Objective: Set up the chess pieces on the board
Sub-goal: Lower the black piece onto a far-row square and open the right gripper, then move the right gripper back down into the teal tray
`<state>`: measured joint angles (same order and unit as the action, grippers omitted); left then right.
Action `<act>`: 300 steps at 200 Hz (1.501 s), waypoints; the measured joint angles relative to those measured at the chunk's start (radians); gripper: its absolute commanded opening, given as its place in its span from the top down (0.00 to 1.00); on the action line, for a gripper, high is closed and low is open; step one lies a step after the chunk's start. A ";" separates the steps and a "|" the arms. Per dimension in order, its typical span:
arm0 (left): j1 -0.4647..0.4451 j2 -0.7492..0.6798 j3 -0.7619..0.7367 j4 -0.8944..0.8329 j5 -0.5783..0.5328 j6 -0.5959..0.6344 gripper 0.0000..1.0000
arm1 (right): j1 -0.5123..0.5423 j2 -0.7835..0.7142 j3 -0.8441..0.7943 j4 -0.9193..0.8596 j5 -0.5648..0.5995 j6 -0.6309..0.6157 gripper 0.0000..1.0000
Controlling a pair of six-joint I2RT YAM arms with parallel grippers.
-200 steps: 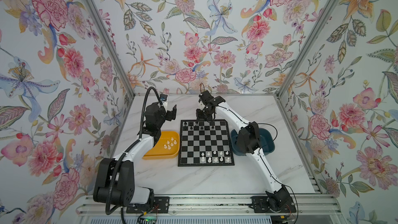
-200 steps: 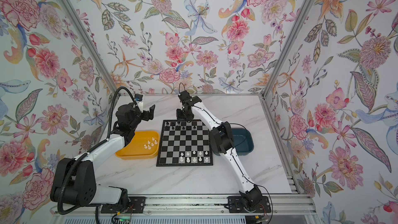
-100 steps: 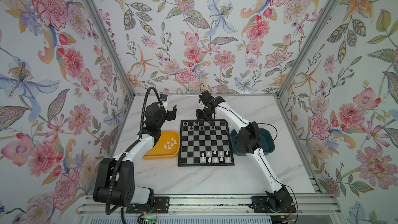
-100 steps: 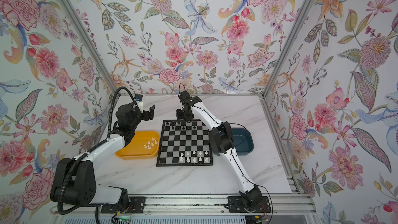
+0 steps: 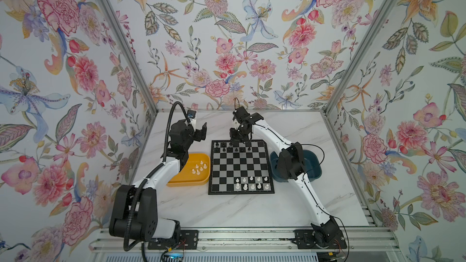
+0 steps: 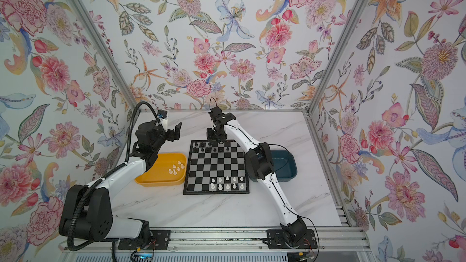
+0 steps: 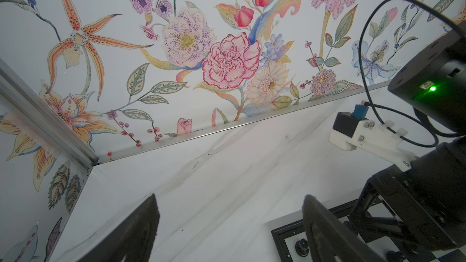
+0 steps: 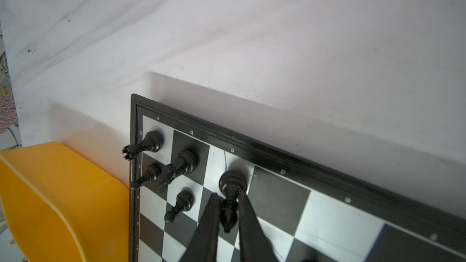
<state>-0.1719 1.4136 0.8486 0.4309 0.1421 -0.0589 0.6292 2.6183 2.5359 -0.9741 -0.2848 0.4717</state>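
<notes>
The board (image 5: 240,165) lies mid-table in both top views. Several black chess pieces (image 5: 228,147) stand on its far rows and several white ones (image 5: 251,182) on its near rows. My right gripper (image 8: 228,195) hangs over the far left corner of the board (image 8: 277,192), shut on a black bishop (image 8: 233,183) whose base rests on a light square of the back row. Beside it stand a rook (image 8: 151,142), a knight (image 8: 182,163) and two pawns. My left gripper (image 5: 199,132) is raised behind the yellow tray, wide open and empty (image 7: 230,196).
The yellow tray (image 5: 176,181), left of the board, holds several white pieces (image 5: 199,167). A dark blue tray (image 5: 312,170) sits right of the board, partly behind my right arm's elbow (image 5: 290,162). Flowered walls enclose the marble table (image 5: 252,210) on three sides.
</notes>
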 measured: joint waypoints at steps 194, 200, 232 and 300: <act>0.000 0.000 -0.007 0.000 0.000 0.000 0.09 | 0.000 0.000 0.000 0.000 -0.049 0.000 0.64; 0.000 0.000 -0.008 0.001 0.000 0.000 0.09 | 0.000 0.000 0.000 0.000 -0.049 0.000 0.63; 0.000 0.000 -0.009 0.001 0.000 0.000 0.09 | -0.003 -0.022 -0.013 0.000 -0.040 -0.003 0.63; 0.000 0.000 -0.009 0.001 0.005 -0.001 0.10 | -0.063 -0.278 -0.185 0.005 0.042 -0.045 0.60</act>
<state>-0.1719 1.4136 0.8398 0.4316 0.1471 -0.0597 0.5663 2.3405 2.3512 -0.9695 -0.2428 0.4267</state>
